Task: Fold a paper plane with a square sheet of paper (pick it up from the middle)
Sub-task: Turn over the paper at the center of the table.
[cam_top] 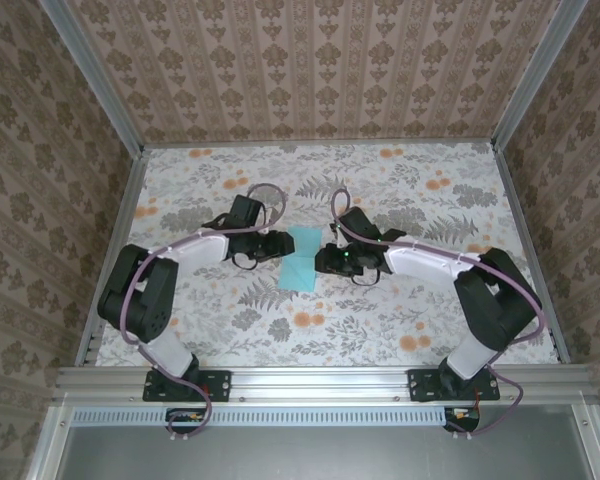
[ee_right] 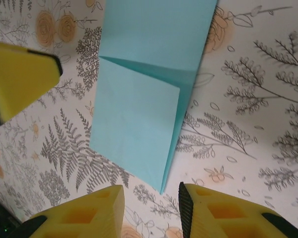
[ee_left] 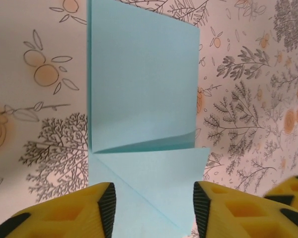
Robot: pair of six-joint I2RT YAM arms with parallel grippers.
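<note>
**Teal sheet of paper lies flat, jaws spread on both sides**

The left gripper sits at the sheet's 9 o'clock. Its yellow fingers are spread apart and pinch nothing. In its wrist view, the paper's near end lies on the floral table below the gap between them. The sheet rests near the table's centre, part-folded, with a slanted crease and one pointed corner. The right gripper sits at the sheet's 3 o'clock, jaws also spread and empty. In its wrist view, the pointed corner lies just ahead of the gap, at 12 o'clock.
</note>
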